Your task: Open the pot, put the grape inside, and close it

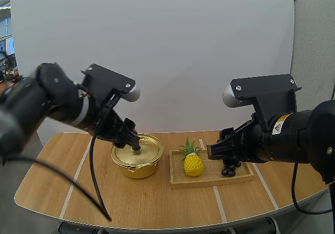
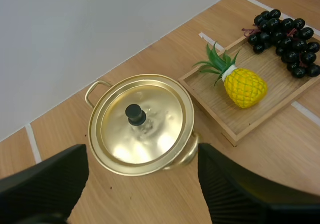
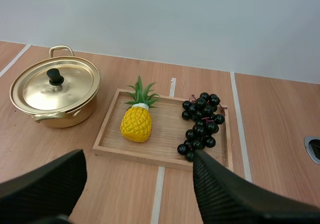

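While the lid (image 2: 150,129) caps the pot (image 1: 137,170) centre-left and grapes (image 3: 201,124) lie on the tray (image 3: 165,140), our left gripper (image 2: 142,156) and right gripper (image 3: 139,160) gape: we've nothing done yet.

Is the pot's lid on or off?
On. The lid sits flush within the rim of the pot, black knob on top.

One sticker (image 1: 280,124) can be made out: a yellow-and-white label bearing a black warning triangle. It is stuck on the round black housing of the right arm (image 1: 309,140), just behind the right gripper (image 1: 213,152) and up the arm from it. Its printed lines are too small to read. No other lettering is legible.
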